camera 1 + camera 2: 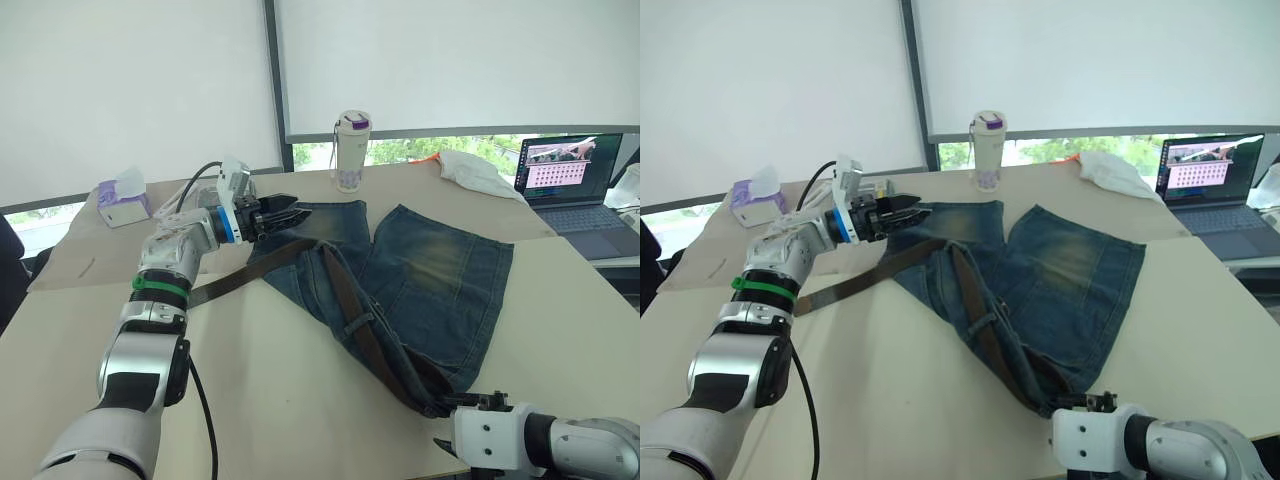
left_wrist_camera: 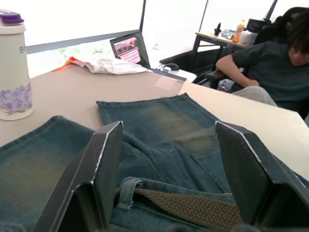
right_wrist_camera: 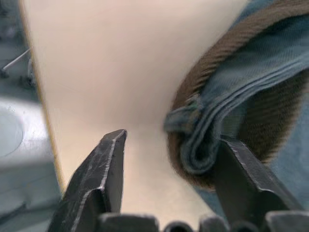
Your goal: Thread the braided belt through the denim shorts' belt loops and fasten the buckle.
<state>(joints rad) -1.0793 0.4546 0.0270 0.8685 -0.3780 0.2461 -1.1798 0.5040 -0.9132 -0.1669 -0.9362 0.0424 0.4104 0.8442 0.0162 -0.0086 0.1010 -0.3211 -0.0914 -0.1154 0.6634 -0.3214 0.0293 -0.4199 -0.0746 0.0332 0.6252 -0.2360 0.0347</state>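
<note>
The denim shorts (image 1: pixel 420 280) lie flat on the pale counter (image 1: pixel 300 400), legs fanned toward its far edge and the waistband running diagonally from near the counter's middle toward the near edge on my right. The braided belt (image 1: pixel 355 320) runs along that waistband. In the left wrist view it passes under at least one of the belt loops (image 2: pixel 126 191), so I judge the threading partly done. How many loops it has gone through I cannot tell.

One free end of the belt trails off the shorts across the bare counter toward its left edge. At the near-right end of the waistband the belt curves around the fold of denim. I cannot make out the buckle, and nothing looks fastened, so I take that step to be still ahead.

My left pincer (image 1: pixel 283 215) reaches out level over the waistband's far end, fingers apart, with the belt and a loop lying between and below them. My right pincer (image 3: pixel 169 159) sits low at the near-right edge of the counter, fingers apart, one finger close beside the bunched belt and denim.
</note>
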